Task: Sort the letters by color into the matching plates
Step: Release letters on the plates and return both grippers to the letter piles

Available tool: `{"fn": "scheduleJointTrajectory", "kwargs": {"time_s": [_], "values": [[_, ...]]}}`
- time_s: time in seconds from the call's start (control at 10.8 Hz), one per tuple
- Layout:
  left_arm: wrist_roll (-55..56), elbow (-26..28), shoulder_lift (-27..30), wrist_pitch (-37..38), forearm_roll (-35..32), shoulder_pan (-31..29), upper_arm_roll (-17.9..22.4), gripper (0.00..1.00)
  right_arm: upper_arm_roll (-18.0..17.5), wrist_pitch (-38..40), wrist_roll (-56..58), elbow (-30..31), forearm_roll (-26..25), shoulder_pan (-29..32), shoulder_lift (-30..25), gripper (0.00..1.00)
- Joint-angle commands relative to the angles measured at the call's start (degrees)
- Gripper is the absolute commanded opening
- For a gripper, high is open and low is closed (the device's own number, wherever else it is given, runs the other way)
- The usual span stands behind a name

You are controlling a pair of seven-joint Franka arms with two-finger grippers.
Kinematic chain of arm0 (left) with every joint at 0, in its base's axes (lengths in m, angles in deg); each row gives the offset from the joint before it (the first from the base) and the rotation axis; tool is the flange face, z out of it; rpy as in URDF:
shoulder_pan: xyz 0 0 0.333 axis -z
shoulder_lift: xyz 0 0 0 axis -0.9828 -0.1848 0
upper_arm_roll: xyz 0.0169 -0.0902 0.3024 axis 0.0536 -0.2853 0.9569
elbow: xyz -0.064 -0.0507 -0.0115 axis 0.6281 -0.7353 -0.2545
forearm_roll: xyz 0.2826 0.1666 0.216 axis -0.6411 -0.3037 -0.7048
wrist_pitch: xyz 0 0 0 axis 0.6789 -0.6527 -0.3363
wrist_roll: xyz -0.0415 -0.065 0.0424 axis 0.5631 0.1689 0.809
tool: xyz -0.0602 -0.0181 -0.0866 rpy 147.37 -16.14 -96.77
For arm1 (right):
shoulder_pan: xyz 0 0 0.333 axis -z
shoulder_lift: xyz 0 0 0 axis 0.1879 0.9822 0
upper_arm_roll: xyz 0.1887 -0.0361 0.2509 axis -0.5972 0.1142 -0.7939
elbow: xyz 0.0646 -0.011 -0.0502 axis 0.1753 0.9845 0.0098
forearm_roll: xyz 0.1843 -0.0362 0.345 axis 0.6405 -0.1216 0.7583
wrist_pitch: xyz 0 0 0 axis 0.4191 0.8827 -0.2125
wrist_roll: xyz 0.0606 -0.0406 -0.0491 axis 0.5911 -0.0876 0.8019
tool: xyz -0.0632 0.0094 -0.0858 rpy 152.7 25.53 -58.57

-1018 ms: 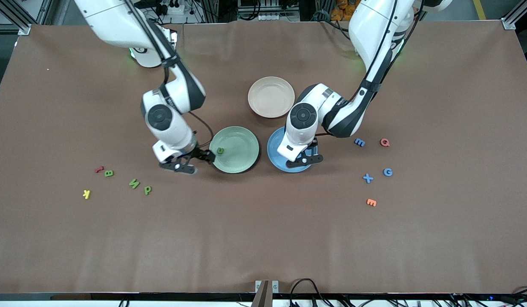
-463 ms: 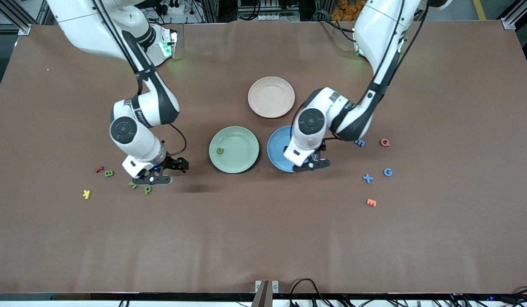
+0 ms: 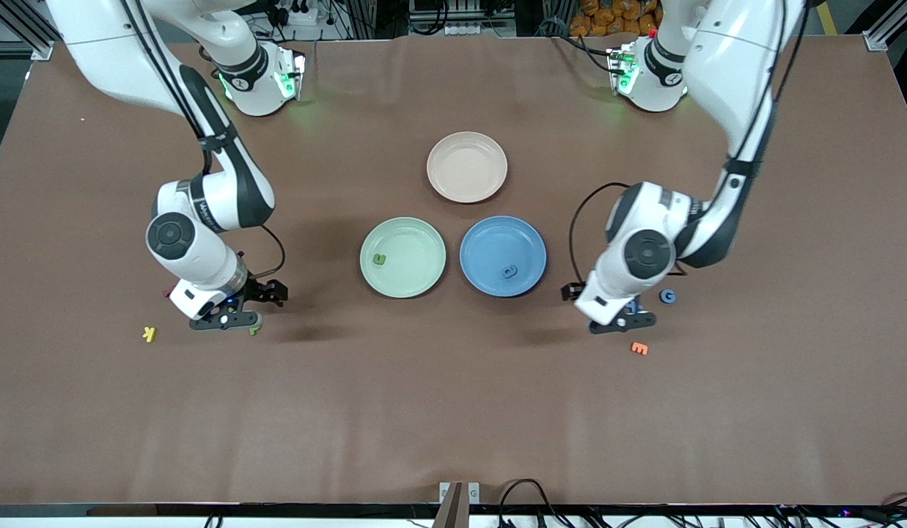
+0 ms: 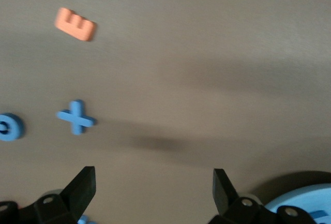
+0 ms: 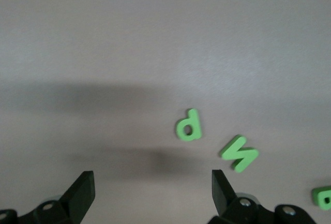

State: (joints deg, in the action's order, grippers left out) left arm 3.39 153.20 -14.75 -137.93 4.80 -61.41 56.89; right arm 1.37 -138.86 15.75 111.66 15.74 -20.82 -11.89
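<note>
The mint green plate (image 3: 402, 257) sits mid-table with 1 green letter (image 3: 380, 259) lying in it. Just beside it, toward the left arm's end, is the blue plate (image 3: 503, 256), and it holds 1 blue letter (image 3: 508, 273). The beige-pink plate (image 3: 467, 166) lies farther from the front camera than both, between them.

Over at the right arm's end, the right gripper (image 3: 237, 317) hangs low over the table above the loose green letters, jaws spread with nothing between them. Its wrist view shows the pair of black fingers (image 5: 80, 195) wide apart, and past them a green d-shaped letter (image 5: 189, 126), a green zigzag letter (image 5: 239, 153) just beside it, and the edge of a 3rd green letter (image 5: 324, 196) at the frame's border. In the front view only a sliver of green (image 3: 254, 330) peeks out beside the gripper. A yellow letter (image 3: 149, 334) lies near, closer to the table's end.

At the left arm's end, the left gripper (image 3: 623, 323) hangs low over the blue letters, jaws spread and empty too. Its wrist view catches the blue cross-shaped letter (image 4: 76, 117), a round blue letter (image 4: 9, 127) near it, and an orange E (image 4: 75, 24). From the front, the blue G (image 3: 667, 295) lies just beside the gripper, and the orange E (image 3: 639, 348) lies nearer the camera.
</note>
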Motion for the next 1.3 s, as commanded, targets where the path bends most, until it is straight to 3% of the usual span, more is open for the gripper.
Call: {"fn": "scheduleJointTrajectory", "kwargs": {"time_s": [0.0,0.46,0.65,1.11,1.2], "values": [[-6.6,6.24,5.51,0.09,-0.77,-3.95,-0.5,1.0,-0.8,0.2,0.4,-6.86,-2.88,2.43,5.81,1.0],[-16.54,14.23,9.03,-6.39,-4.9,-11.86,-0.68,1.0,-1.68,-2.59,-0.04,-9.52,-6.14,4.71,10.39,1.0],[-19.89,19.43,10.36,-13.16,-8.33,-18.1,-3.92,1.0,-2.03,-3.4,-0.3,-9.43,-6.14,4.89,10.92,1.0],[-23.41,23.22,6.59,-19.15,-9.82,-19.09,-3.84,1.0,-2.21,-5.68,-1.01,-8.12,-6.14,5.33,11.36,0.99],[-25.5,22.61,5.79,-19.34,-10.96,-19.17,-3.67,1.0,-2.82,-6.29,-1.01,-7.76,-6.4,5.77,11.45,0.88]]}}
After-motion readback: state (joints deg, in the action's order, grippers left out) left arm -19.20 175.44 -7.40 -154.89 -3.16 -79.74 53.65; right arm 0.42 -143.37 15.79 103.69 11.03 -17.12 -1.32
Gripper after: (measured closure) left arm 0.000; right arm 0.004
